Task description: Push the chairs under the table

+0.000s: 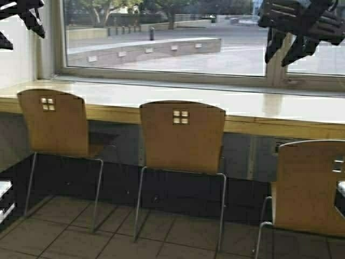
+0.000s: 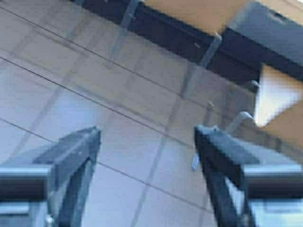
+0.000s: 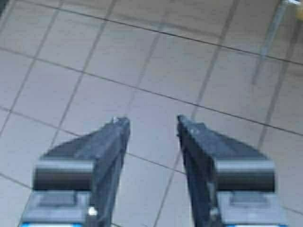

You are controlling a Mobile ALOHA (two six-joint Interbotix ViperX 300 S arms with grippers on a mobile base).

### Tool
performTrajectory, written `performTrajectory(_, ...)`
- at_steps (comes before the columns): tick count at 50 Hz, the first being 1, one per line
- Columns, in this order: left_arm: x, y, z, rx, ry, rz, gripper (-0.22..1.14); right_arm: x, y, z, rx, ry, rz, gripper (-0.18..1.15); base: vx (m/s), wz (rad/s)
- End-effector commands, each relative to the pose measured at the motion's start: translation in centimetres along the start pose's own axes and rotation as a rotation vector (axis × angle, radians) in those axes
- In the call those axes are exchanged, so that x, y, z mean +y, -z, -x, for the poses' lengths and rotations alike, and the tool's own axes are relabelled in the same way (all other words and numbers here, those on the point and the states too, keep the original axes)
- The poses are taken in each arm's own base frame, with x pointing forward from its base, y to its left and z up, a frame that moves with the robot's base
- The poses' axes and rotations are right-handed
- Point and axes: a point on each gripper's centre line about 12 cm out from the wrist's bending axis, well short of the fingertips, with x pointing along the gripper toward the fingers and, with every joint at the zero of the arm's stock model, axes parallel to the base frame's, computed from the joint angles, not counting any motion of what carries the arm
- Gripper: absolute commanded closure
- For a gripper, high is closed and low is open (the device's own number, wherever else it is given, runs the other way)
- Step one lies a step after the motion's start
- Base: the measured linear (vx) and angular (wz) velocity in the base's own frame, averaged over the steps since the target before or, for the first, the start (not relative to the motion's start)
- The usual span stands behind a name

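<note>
Chairs: left chair point(image 1: 54, 123) and middle chair point(image 1: 182, 136) tucked against bench point(image 1: 253, 110); right chair point(image 1: 311, 186) stands out nearer robot. Left claw point(image 2: 147, 142) spread, empty; right claw point(image 3: 152, 130) spread, empty, both over floor point(image 3: 142, 61). Approach right chair squarely, press backrest centre, push straight, slow.

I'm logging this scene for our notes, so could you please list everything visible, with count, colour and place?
chairs: three, light-brown plywood with chrome legs, in a row before the table, the right one cut off by the frame edge
table: one, pale glossy wood, along the wall under the window
window: one, pale frame, above the table, street outside
floor: grey-brown tiles, under the chairs
left gripper: one, black, open, raised over the floor
right gripper: one, black, open, raised over the floor
</note>
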Motion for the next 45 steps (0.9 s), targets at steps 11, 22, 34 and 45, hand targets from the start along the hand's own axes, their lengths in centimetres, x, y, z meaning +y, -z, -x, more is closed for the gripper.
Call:
performTrajectory(11, -0.4, -0.5, 0.3, 0.009, 0.014, 0.006, -0.01, 0.3, -0.3, -0.4, 0.006, -0.004, 0.003, 0.21, -0.08, -0.40)
performTrajectory(22, -0.5, -0.8, 0.5, -0.002, 0.019, 0.011, -0.01, 0.2, 0.0, -1.4, 0.049, 0.003, 0.008, 0.21, -0.05, -0.41)
performTrajectory(34, -0.4, -0.5, 0.5, 0.004, 0.016, 0.011, -0.01, 0.1, 0.4, -1.7, 0.077, 0.007, 0.009, 0.21, 0.00, -0.39)
performTrajectory(45, -0.4, -0.6, -0.1, 0.019, 0.011, 0.011, -0.01, -0.1, 1.0, -2.5, 0.106, 0.013, 0.003, 0.21, 0.05, -0.24)
